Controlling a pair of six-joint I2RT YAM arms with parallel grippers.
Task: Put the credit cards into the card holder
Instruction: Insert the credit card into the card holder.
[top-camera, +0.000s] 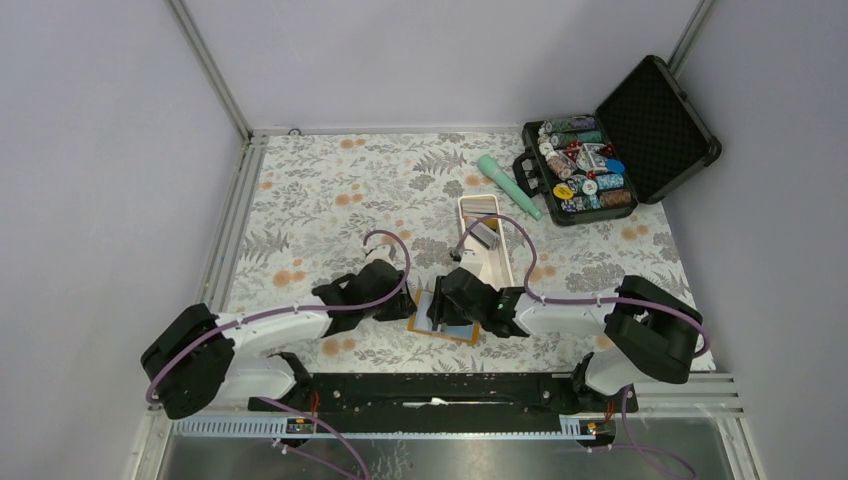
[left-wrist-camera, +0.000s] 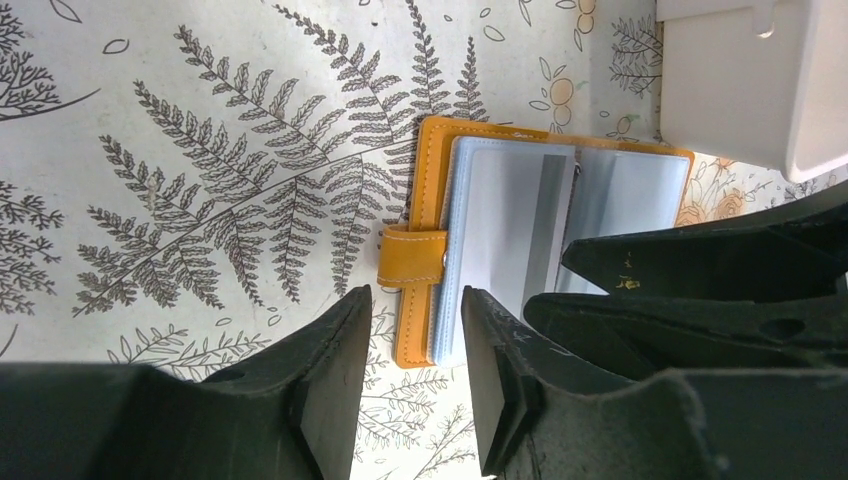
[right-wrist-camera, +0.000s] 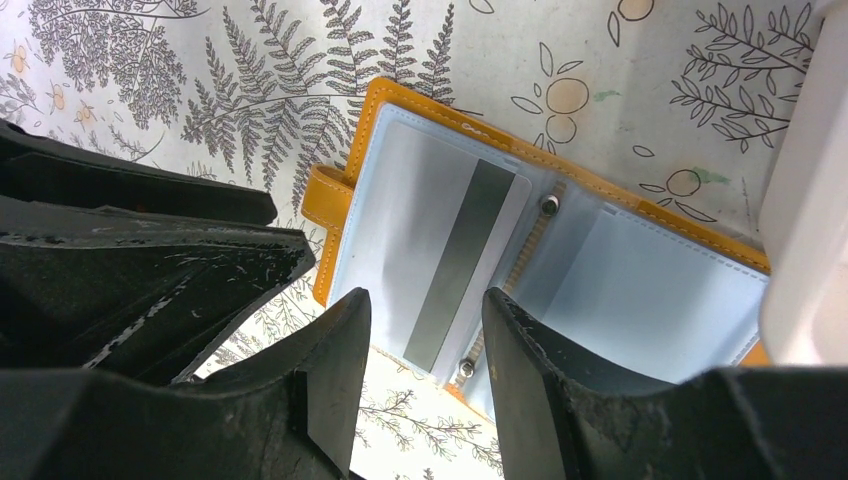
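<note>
The card holder (top-camera: 440, 330) lies open on the flowered cloth, orange outside with light blue clear pockets (right-wrist-camera: 650, 290). One credit card (right-wrist-camera: 455, 250), white with a dark stripe, sits inside the left pocket, and it shows in the left wrist view as well (left-wrist-camera: 520, 215). My left gripper (left-wrist-camera: 415, 345) is open just short of the holder's snap tab (left-wrist-camera: 410, 255), nothing between its fingers. My right gripper (right-wrist-camera: 425, 320) hangs open over the holder's near edge, empty too. In the top view both grippers (top-camera: 405, 308) (top-camera: 447, 303) meet over the holder. More credit cards (top-camera: 485, 235) lie in the white tray.
A long white tray (top-camera: 464, 222) stands right behind the holder, close to my right gripper (right-wrist-camera: 810, 200). Farther back lie a teal tube (top-camera: 508, 185) and an open black case of poker chips (top-camera: 585, 170). Metal rails edge the table on the left and front.
</note>
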